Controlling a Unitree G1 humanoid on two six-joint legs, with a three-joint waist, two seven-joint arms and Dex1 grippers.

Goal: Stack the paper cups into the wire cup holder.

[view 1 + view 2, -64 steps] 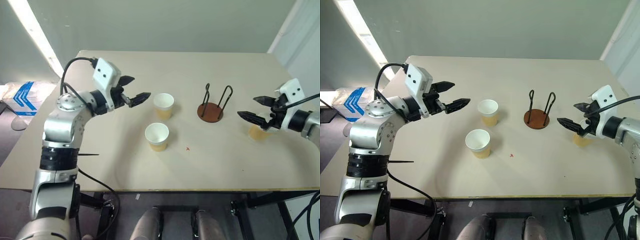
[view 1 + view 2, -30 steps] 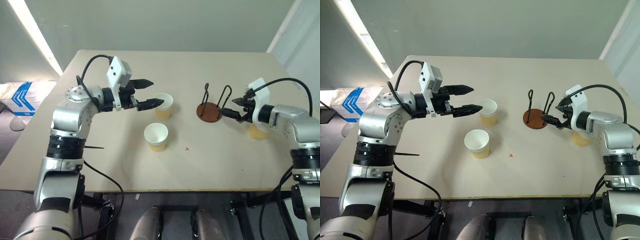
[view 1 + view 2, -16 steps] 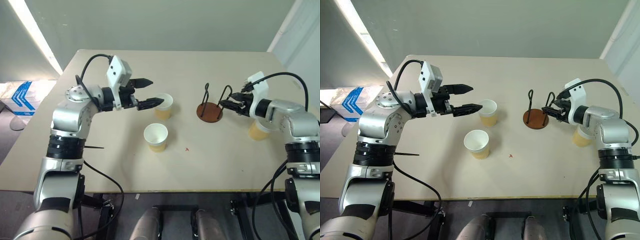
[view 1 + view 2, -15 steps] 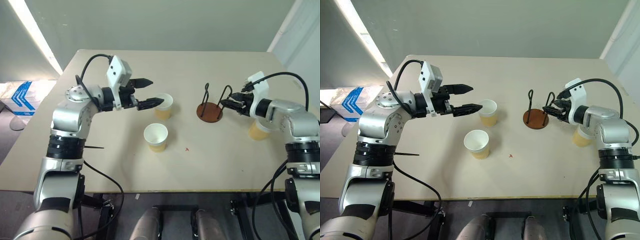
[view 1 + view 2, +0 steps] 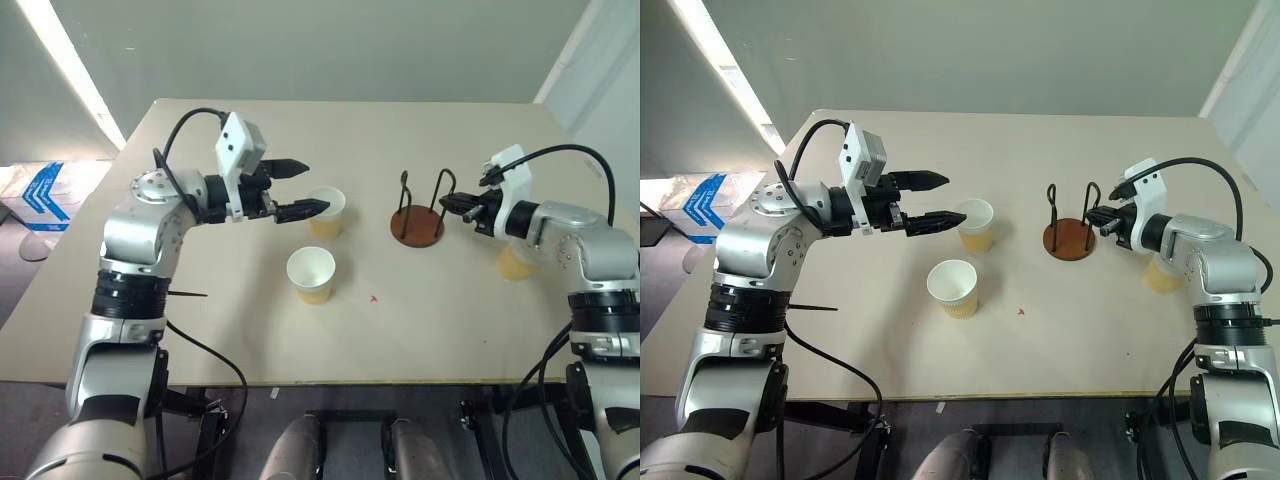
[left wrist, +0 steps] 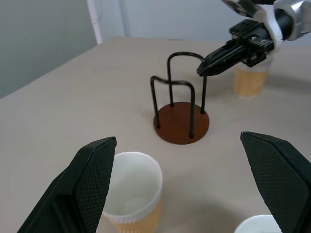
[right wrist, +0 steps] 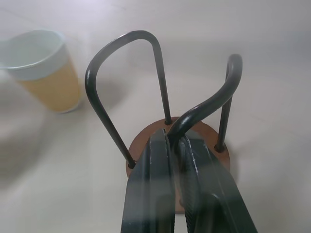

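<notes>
The wire cup holder (image 5: 416,227), a brown disc with two black wire loops, stands at the table's middle right. My right gripper (image 5: 445,203) is shut on its nearer loop; the right wrist view has the wire (image 7: 204,109) pinched between the fingers (image 7: 158,165). One paper cup (image 5: 327,211) stands upright left of the holder. My left gripper (image 5: 312,188) hovers open just beside that cup, with nothing between the fingers. A second cup (image 5: 311,274) stands nearer the front. A third cup (image 5: 516,264) sits behind my right forearm, partly hidden.
The beige table (image 5: 450,330) has open surface in front of the holder and along its far side. A blue and white bag (image 5: 40,190) lies on the floor off the table's left edge. A small red mark (image 5: 374,297) is on the tabletop.
My right gripper has shut on the holder's wire loop and shifted it slightly left. The left arm has moved right, toward the cups, and the cups have stayed where they were.
</notes>
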